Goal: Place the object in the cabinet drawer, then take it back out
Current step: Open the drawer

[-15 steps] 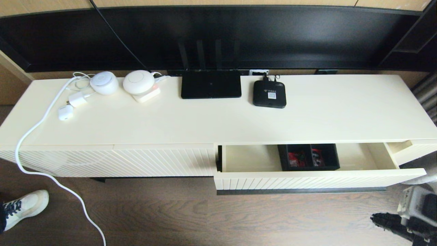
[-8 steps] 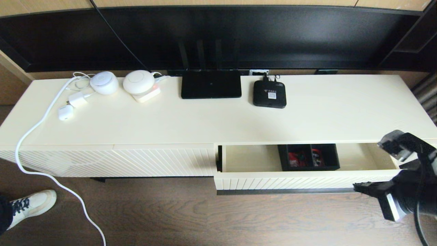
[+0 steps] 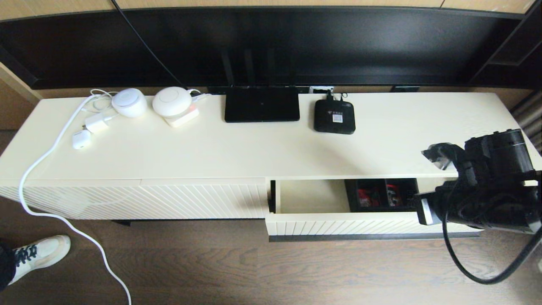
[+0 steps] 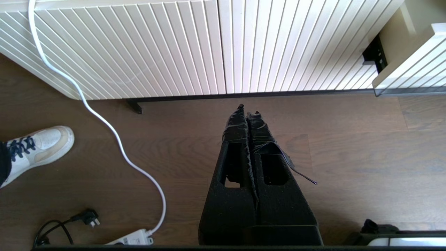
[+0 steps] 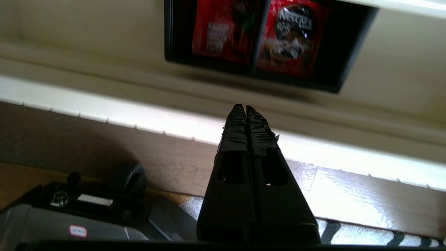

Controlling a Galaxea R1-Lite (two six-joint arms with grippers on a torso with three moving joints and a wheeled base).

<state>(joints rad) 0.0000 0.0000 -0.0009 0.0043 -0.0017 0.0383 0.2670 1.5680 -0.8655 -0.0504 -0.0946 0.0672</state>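
Note:
The cabinet drawer (image 3: 338, 223) stands pulled open, with its ribbed cream front and dark bar handle (image 3: 360, 237) toward me. The black organizer box (image 3: 381, 195) lies inside against the back, with red packets in its compartments. Its right end is hidden behind my right arm. My right gripper (image 3: 419, 201) hovers at the drawer's right part, shut and empty. In the right wrist view its tips (image 5: 244, 108) sit above the drawer's front edge (image 5: 139, 120), just short of the organizer box (image 5: 268, 35). My left gripper (image 4: 247, 109) hangs shut over the floor, in front of the diagonal-ribbed panel (image 4: 139, 45).
On the cabinet top (image 3: 254, 148) are a flat black router (image 3: 261, 104), a small black set-top box (image 3: 334, 117) and white devices (image 3: 171, 101) with a cable (image 3: 42, 161) trailing to the floor. A person's shoe (image 3: 36, 254) is at the lower left.
My right arm has moved from the lower right corner and swung left and down over the drawer's right end. The organizer box and the drawer have not moved.

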